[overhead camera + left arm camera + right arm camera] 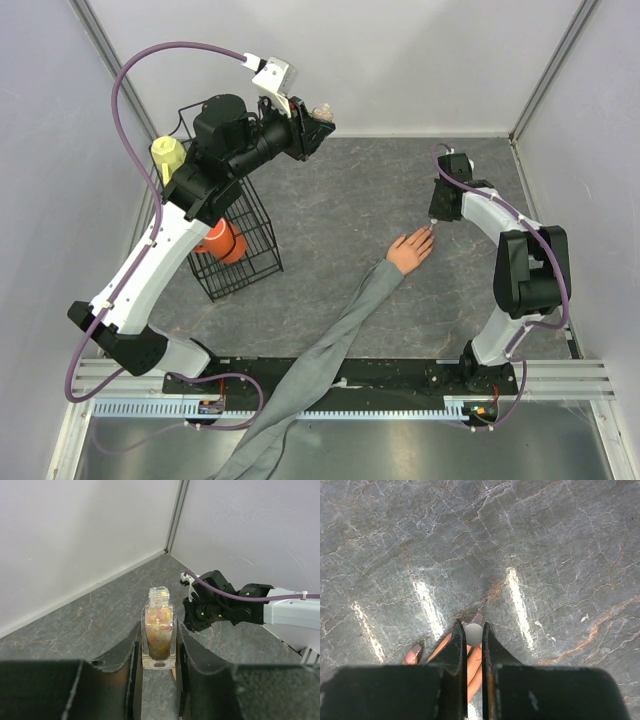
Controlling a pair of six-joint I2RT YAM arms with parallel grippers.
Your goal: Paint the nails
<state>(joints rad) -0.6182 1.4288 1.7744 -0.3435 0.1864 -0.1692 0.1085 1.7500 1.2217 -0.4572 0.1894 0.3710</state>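
Note:
The peach mannequin hand (409, 251) lies palm down mid-table, its grey sleeve (340, 335) trailing to the near edge. My right gripper (432, 217) hangs over the fingertips, shut on the grey round handle of the polish brush (473, 634). Under that gripper (472, 627) lie the fingers, with one reddish-pink nail (413, 653) at the left and another nail (478, 618) just past the handle. The bristles are hidden. My left gripper (318, 121) is raised at the back left, shut on an uncapped glass polish bottle (159, 630) with glittery pink-yellow contents, held upright.
A black wire basket (250, 235) stands at the left under my left arm, with an orange object (222, 241) inside and a yellow object (168, 153) behind it. White walls close in the back and sides. My right arm (280, 611) shows in the left wrist view.

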